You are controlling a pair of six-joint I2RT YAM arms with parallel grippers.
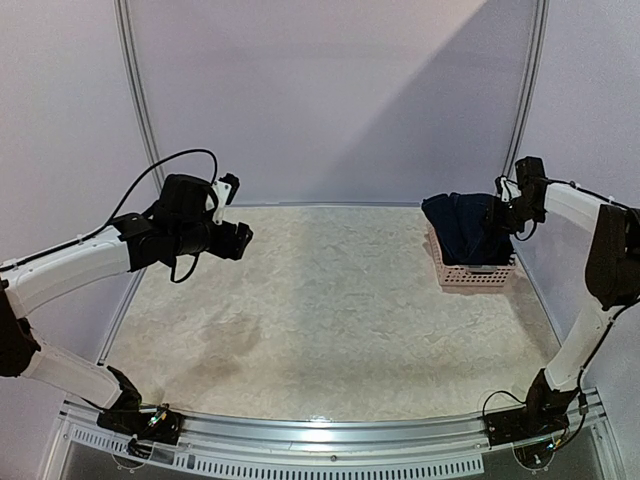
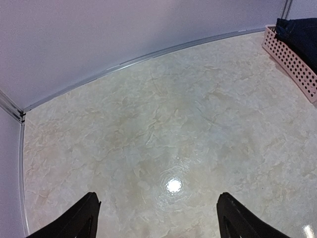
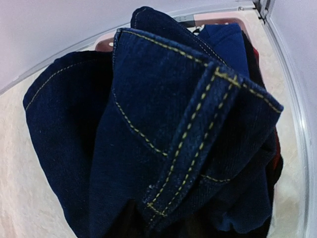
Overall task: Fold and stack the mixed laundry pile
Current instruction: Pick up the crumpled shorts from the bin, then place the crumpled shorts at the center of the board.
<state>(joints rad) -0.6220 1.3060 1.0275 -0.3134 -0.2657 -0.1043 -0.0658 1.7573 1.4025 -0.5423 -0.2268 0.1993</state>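
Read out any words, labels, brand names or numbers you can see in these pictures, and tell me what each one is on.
No text can be read in any view.
dark navy denim piece: only yellow stitching shows, with no tag or label.
pink basket: only rows of holes, no print.
table: marbled pattern only; any marking on its metal front rail is too small to make out.
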